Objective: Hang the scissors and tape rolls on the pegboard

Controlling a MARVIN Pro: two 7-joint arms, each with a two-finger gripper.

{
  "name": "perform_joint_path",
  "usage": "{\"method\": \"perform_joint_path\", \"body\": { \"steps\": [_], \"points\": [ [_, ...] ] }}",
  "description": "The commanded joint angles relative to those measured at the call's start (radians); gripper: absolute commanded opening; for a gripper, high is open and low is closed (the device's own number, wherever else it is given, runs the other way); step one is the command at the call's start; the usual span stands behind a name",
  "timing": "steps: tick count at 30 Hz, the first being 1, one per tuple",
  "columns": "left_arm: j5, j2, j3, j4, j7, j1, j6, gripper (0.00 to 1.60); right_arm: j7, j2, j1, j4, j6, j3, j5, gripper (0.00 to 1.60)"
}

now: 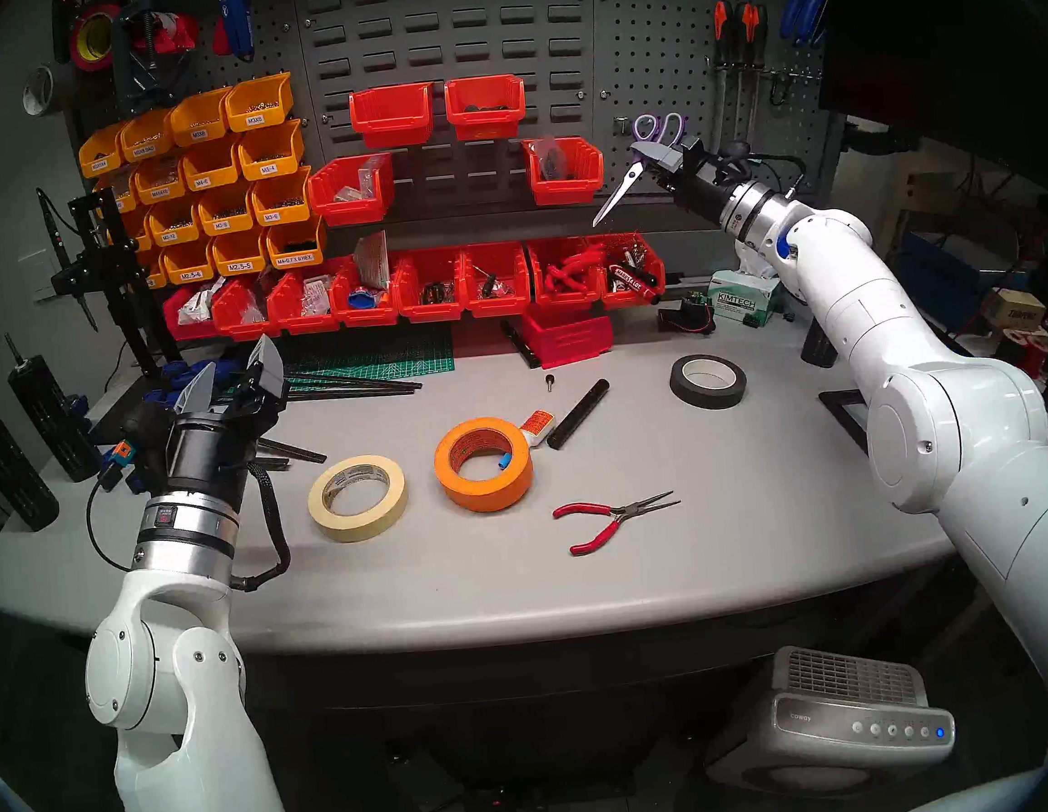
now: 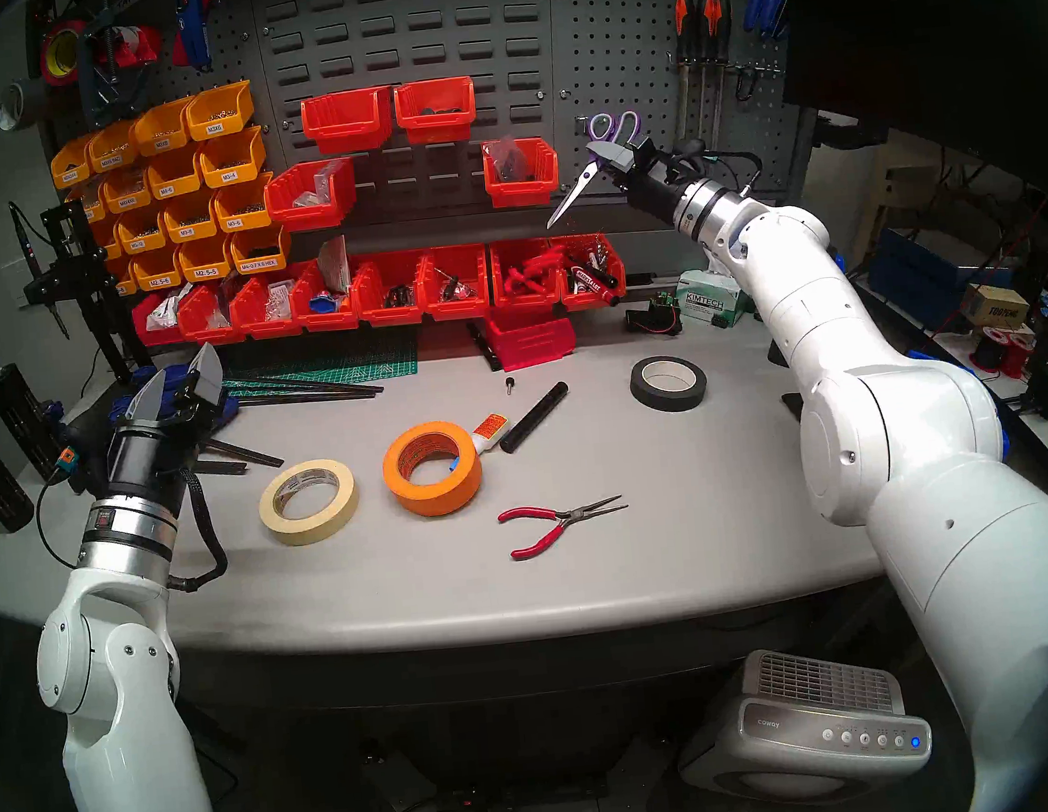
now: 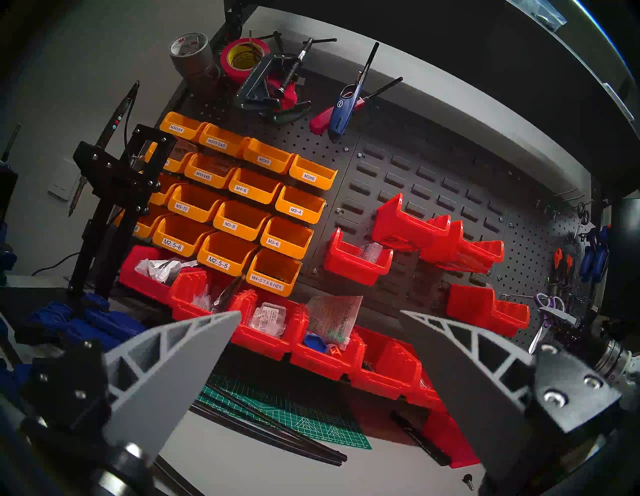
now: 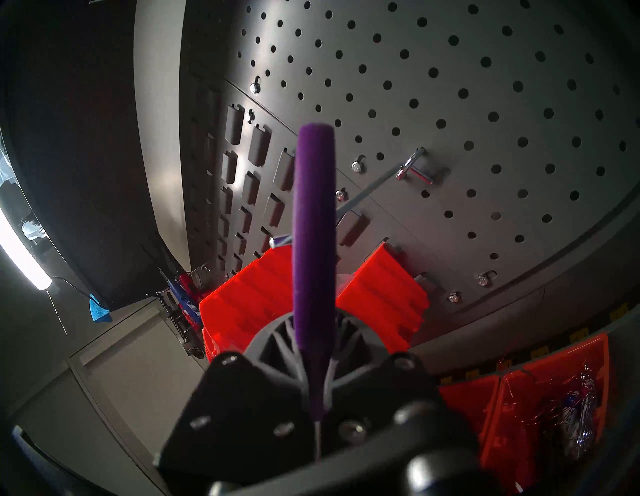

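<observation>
My right gripper (image 1: 651, 154) (image 2: 608, 154) is shut on the scissors (image 1: 619, 191) (image 2: 578, 186), holding them just below their purple handles close to the pegboard (image 1: 653, 37). The silver blades point down and to the left. In the right wrist view a purple handle (image 4: 313, 225) rises edge-on from the gripper (image 4: 313, 332) in front of the pegboard (image 4: 485, 104), with a metal hook (image 4: 415, 169) to its right. The cream tape roll (image 1: 355, 527) and the orange tape roll (image 1: 482, 497) lie flat on the table. My left gripper (image 1: 233, 364) (image 3: 320, 313) hovers open and empty over the table's left side.
A black tape roll (image 1: 710, 401), red-handled pliers (image 1: 607, 518), a glue bottle (image 1: 536, 426) and a black cylinder (image 1: 579, 413) lie on the grey table (image 1: 710, 537). Red bins (image 1: 564, 171) hang on the louvre panel just left of the scissors. Screwdrivers (image 1: 741, 29) hang to the right.
</observation>
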Motion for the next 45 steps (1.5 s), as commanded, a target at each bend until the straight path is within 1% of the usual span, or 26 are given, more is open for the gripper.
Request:
{"method": "perform_joint_path", "body": {
  "steps": [1,2,3,4,7,8,9,10,11,12,14,15,16,17,20,22,33,34,36,37,38,39,40,42,44,45],
  "points": [
    [-0.004,0.001,0.001,-0.036,0.005,-0.015,-0.020,1.60,-0.012,-0.002,0.094,0.022,-0.015,-0.016,-0.022,0.34],
    [-0.005,0.001,0.001,-0.037,0.006,-0.015,-0.020,1.60,-0.012,-0.002,0.098,0.027,-0.015,-0.019,-0.026,0.41],
    [-0.006,0.002,0.001,-0.037,0.007,-0.015,-0.020,1.60,-0.014,-0.002,0.102,0.031,-0.018,-0.024,-0.032,0.35],
    [-0.006,0.001,0.000,-0.038,0.008,-0.016,-0.020,1.60,-0.014,-0.002,0.106,0.036,-0.018,-0.028,-0.036,0.34],
    [-0.006,0.001,-0.001,-0.039,0.010,-0.016,-0.020,1.60,-0.015,-0.003,0.115,0.052,-0.027,-0.031,-0.041,0.52],
    [-0.006,0.001,-0.002,-0.037,0.010,-0.017,-0.021,1.60,-0.015,-0.003,0.118,0.057,-0.030,-0.032,-0.043,0.54],
    [-0.006,0.001,-0.002,-0.036,0.011,-0.017,-0.021,1.60,-0.014,-0.003,0.121,0.061,-0.031,-0.033,-0.045,0.67],
    [-0.007,0.002,-0.002,-0.035,0.011,-0.017,-0.021,1.60,-0.014,-0.003,0.124,0.066,-0.033,-0.033,-0.046,0.72],
    [-0.007,0.002,-0.002,-0.035,0.011,-0.017,-0.021,1.60,-0.012,-0.003,0.127,0.071,-0.035,-0.035,-0.048,0.96],
    [-0.007,0.002,-0.002,-0.034,0.011,-0.018,-0.021,1.60,-0.010,-0.002,0.129,0.077,-0.036,-0.036,-0.050,1.09],
    [-0.006,0.002,0.000,-0.033,0.011,-0.018,-0.020,1.60,-0.009,-0.002,0.133,0.085,-0.040,-0.037,-0.055,1.12],
    [-0.006,0.003,0.001,-0.033,0.012,-0.018,-0.021,1.60,-0.008,-0.002,0.135,0.088,-0.041,-0.037,-0.056,1.18],
    [-0.006,0.002,0.003,-0.033,0.011,-0.018,-0.020,1.60,-0.008,-0.002,0.137,0.092,-0.043,-0.038,-0.060,1.26],
    [-0.006,0.003,0.003,-0.034,0.011,-0.019,-0.020,1.60,-0.007,-0.002,0.139,0.096,-0.044,-0.038,-0.063,1.46],
    [-0.006,0.004,0.005,-0.034,0.011,-0.020,-0.020,1.60,-0.005,-0.001,0.141,0.103,-0.052,-0.037,-0.069,1.48],
    [-0.005,0.005,0.005,-0.034,0.011,-0.020,-0.020,1.60,-0.003,0.001,0.143,0.104,-0.059,-0.039,-0.075,1.60],
    [-0.007,0.006,0.014,-0.045,0.008,-0.022,-0.014,1.60,-0.002,0.026,0.140,0.065,-0.138,-0.089,-0.153,1.60],
    [-0.007,0.006,0.015,-0.044,0.007,-0.022,-0.014,1.60,-0.004,0.038,0.138,0.049,-0.154,-0.119,-0.187,1.60],
    [-0.007,0.007,0.017,-0.042,0.007,-0.022,-0.016,1.60,0.002,0.045,0.130,0.036,-0.172,-0.129,-0.201,1.60],
    [-0.007,0.007,0.018,-0.041,0.008,-0.023,-0.016,1.60,0.004,0.053,0.126,0.023,-0.184,-0.150,-0.226,1.60],
    [-0.007,0.007,0.019,-0.041,0.008,-0.023,-0.016,1.60,0.005,0.056,0.118,0.011,-0.207,-0.153,-0.233,1.60],
    [-0.008,0.007,0.020,-0.041,0.008,-0.022,-0.016,1.60,0.015,0.060,0.113,0.003,-0.211,-0.156,-0.237,1.60],
    [-0.007,0.006,0.020,-0.041,0.008,-0.023,-0.016,1.60,0.012,0.069,0.107,-0.016,-0.233,-0.181,-0.267,1.60],
    [-0.008,0.007,0.022,-0.041,0.009,-0.023,-0.016,1.60,0.015,0.074,0.090,-0.037,-0.254,-0.170,-0.263,1.60],
    [-0.008,0.007,0.023,-0.040,0.008,-0.023,-0.017,1.60,0.008,0.093,0.081,-0.063,-0.294,-0.206,-0.310,1.60],
    [-0.009,0.008,0.024,-0.040,0.009,-0.023,-0.018,1.60,0.006,0.096,0.076,-0.069,-0.308,-0.209,-0.318,1.60]
  ]
}}
